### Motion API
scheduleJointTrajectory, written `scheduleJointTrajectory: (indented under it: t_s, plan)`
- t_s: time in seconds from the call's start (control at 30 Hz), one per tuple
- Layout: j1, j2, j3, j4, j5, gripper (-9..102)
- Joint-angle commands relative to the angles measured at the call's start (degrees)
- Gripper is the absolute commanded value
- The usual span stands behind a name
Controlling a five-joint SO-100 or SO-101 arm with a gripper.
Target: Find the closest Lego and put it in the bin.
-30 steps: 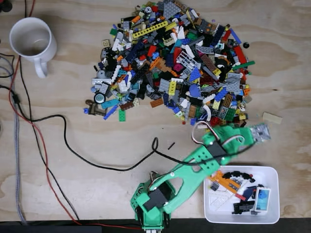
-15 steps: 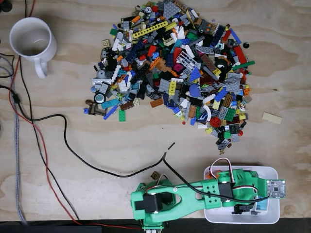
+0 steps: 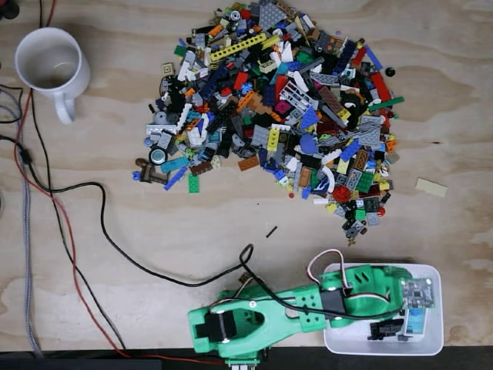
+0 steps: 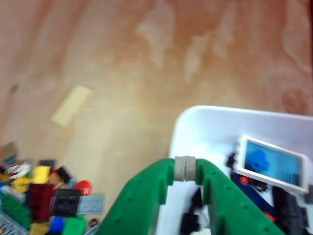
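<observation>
My claw (image 4: 185, 169) is hovering over the white bin (image 4: 205, 122), fingertips closed together with nothing between them. Right under and around it, the bin's got black bits plus a white tile with a blue print (image 4: 271, 164). The big Lego pile (image 3: 277, 108) sits well off beyond my claw, out on the plywood table (image 3: 115, 193).
</observation>
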Motion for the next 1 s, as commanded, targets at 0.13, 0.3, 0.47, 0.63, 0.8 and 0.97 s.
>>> scheduleJointTrajectory:
  t_s: [0.13,0.3,0.47,0.63,0.8,0.97]
  plan:
    - [-36.91,25.93,17.84,11.60,-9.05,0]
    - [-54.67,38.85,27.51,28.92,-6.77,0]
    - [-67.59,50.36,35.95,35.42,0.35,0]
    - [-74.97,56.69,42.54,38.14,4.22,0]
    - [-75.85,56.69,47.46,36.12,3.60,0]
    - [-74.44,56.60,51.24,34.19,3.96,0]
